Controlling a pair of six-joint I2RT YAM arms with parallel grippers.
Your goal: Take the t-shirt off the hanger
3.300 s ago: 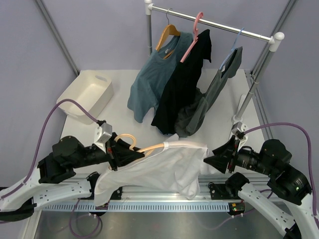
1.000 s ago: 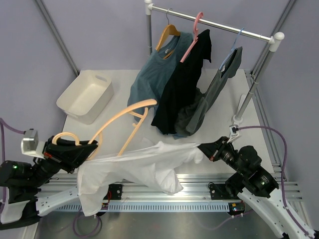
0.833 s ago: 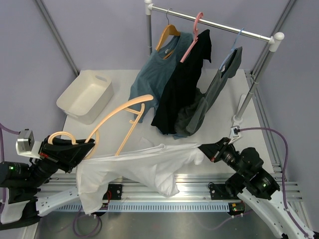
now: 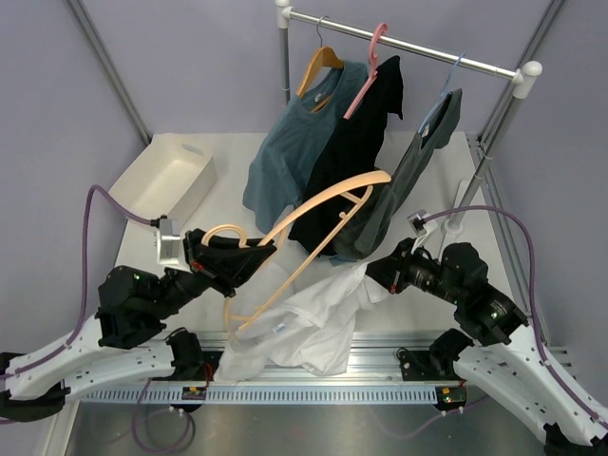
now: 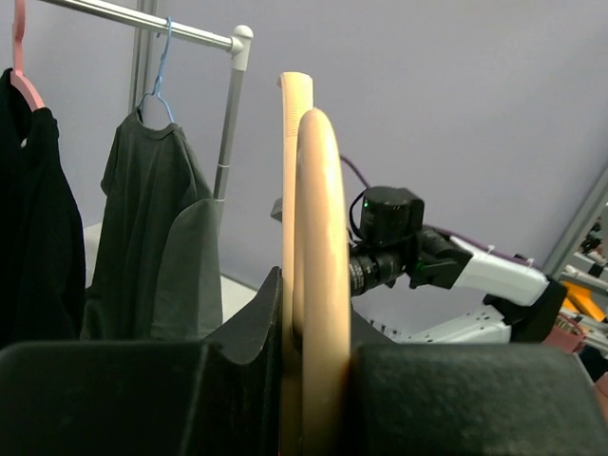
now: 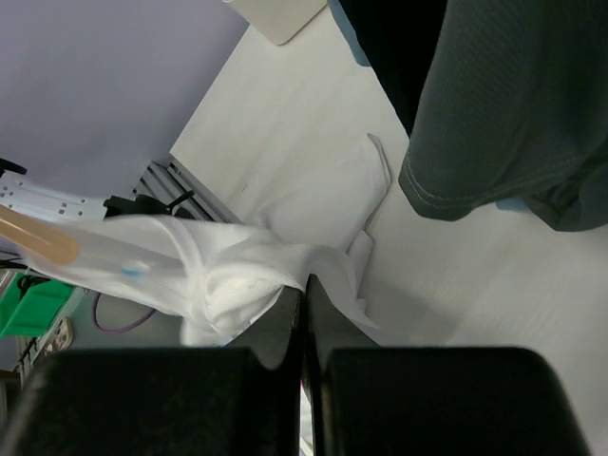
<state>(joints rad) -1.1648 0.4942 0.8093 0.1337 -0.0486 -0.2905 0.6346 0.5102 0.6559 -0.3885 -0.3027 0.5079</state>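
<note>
The hanger (image 4: 318,201) is a thin, smooth, pale peach bar bent into rounded shoulders with a curled hook; seen edge-on from the left wrist (image 5: 318,237) it reads as a narrow, glossy arch. The t-shirt (image 4: 304,323) is soft white cloth, crumpled into folds and sagging in a loose heap at the near edge of the table (image 4: 237,204); the right wrist view shows its bunched, creased folds (image 6: 228,275) with a small blue label. The left gripper (image 4: 255,253) has its black fingers closed tight on the hanger's neck just under the hook, the bar pinched between them (image 5: 309,399). The right gripper (image 4: 375,275) is pressed closed on a fold of the t-shirt (image 6: 304,296). In the right wrist view one peach hanger end meets the white cloth at the left; whether it is inside the t-shirt cannot be told.

Against the picture of a moment ago, the left arm has swung in from the far left towards the middle; the hanger has risen and tipped, its upper shoulder now in front of the black shirt (image 4: 351,142) on the rail (image 4: 408,45); the t-shirt, then stretched wide between the two grippers, now hangs slack and gathered below the right gripper; the right arm has moved towards the rack; the white bin (image 4: 166,185) has not moved.
</note>
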